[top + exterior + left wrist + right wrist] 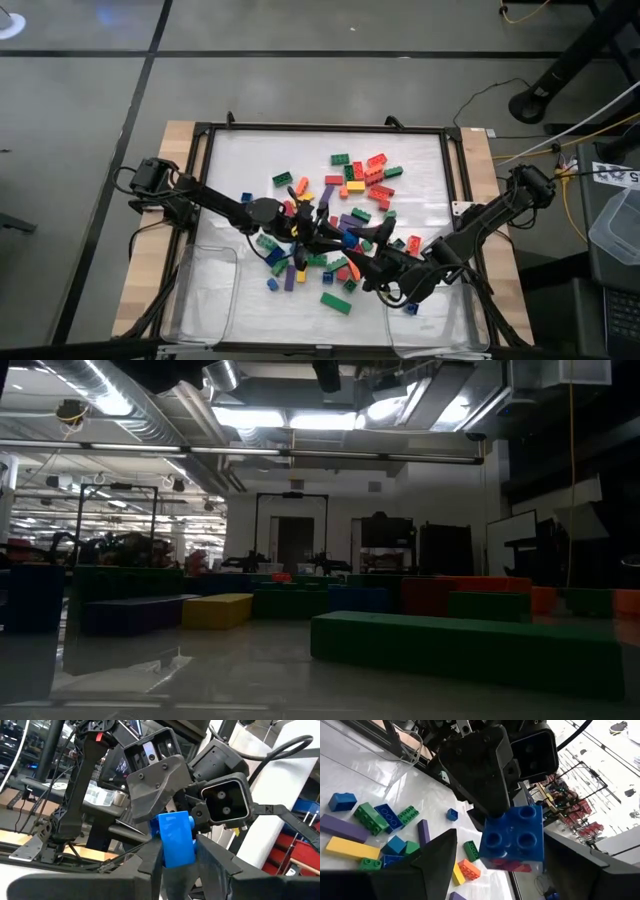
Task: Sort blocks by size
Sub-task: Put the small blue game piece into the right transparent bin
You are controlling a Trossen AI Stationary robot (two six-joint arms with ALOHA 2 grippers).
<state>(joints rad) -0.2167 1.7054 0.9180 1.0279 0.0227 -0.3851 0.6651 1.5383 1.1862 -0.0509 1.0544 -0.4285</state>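
Many coloured blocks [355, 185] lie scattered on the white mat [250, 160]; some show in the right wrist view [375, 817] and up close in the low view [470, 645]. Above the pile, my left gripper [177, 862] is shut on a blue four-stud block [175, 837], also seen in the right wrist view [515, 837]. My right gripper [505, 865] faces it from the table's right, open, its fingers [437, 855] standing on either side of the blue block without visibly touching it. Both grippers meet mid-table [345, 245]. My left gripper pinches the blue block by its studded face and its underside between its two fingers [150, 862]. The fingers come about level from the table's left. The block is lifted clear of the mat, tipped so that its studded face [512, 827] points toward the right arm.
Clear plastic trays stand at the near left [205, 290] and near right [440, 325] of the mat. A black frame [205, 135] rims the table. Loose blocks lie under and around both grippers; the mat's far left part is bare.
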